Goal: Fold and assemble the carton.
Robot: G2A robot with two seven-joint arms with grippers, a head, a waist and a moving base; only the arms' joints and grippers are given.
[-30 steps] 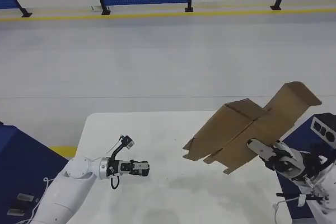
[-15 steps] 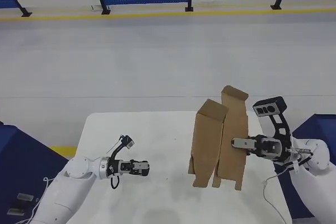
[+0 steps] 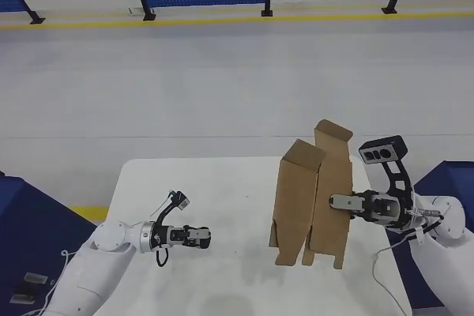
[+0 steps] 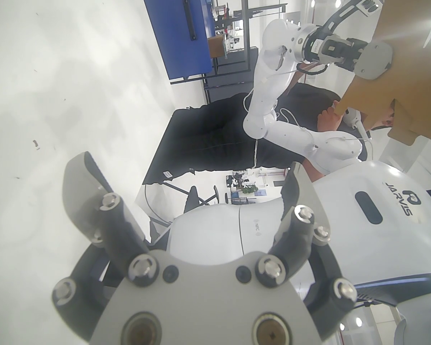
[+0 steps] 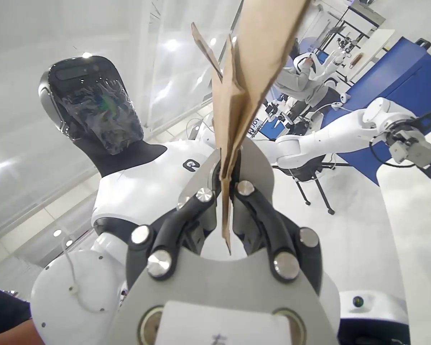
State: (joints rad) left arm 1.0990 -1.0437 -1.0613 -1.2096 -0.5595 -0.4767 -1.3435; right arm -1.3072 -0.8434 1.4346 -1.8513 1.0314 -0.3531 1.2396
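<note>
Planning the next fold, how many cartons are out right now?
1. The flattened carton is held roughly level over the table, clamped in the right gripper. Others could lie outside the views.

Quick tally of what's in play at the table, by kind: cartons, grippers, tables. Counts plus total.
carton: 1, still flat, held roughly level
grippers: 2, the right gripper shut on the carton's edge, the left gripper open and empty over the table
table: 1, white
Total: 4
</note>
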